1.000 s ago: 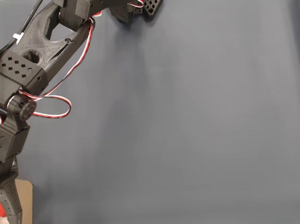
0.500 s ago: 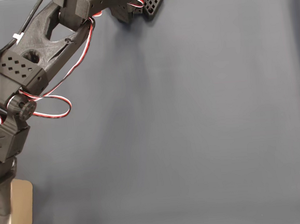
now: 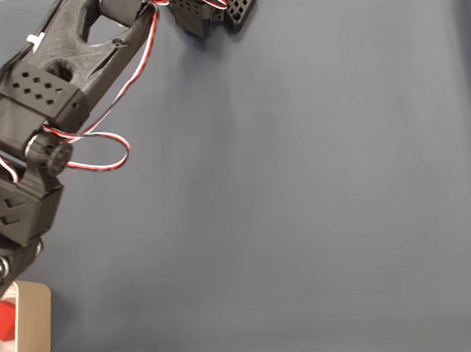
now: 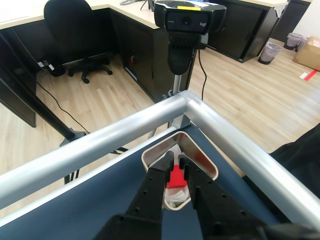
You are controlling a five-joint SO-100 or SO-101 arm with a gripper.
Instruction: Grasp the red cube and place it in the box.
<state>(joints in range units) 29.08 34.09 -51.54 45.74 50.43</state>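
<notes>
red cube (image 4: 176, 178) half hidden behind claw (image 4: 175, 159) in box (image 4: 200, 151).

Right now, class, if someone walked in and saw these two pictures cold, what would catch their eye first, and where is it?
The red cube stands out, a bright spot inside the beige box at the table's corner, just beyond the black gripper in the wrist view. In the fixed view the black arm sweeps down the left side over the plain dark blue mat. A webcam on a stand looms behind the metal rail.
</notes>
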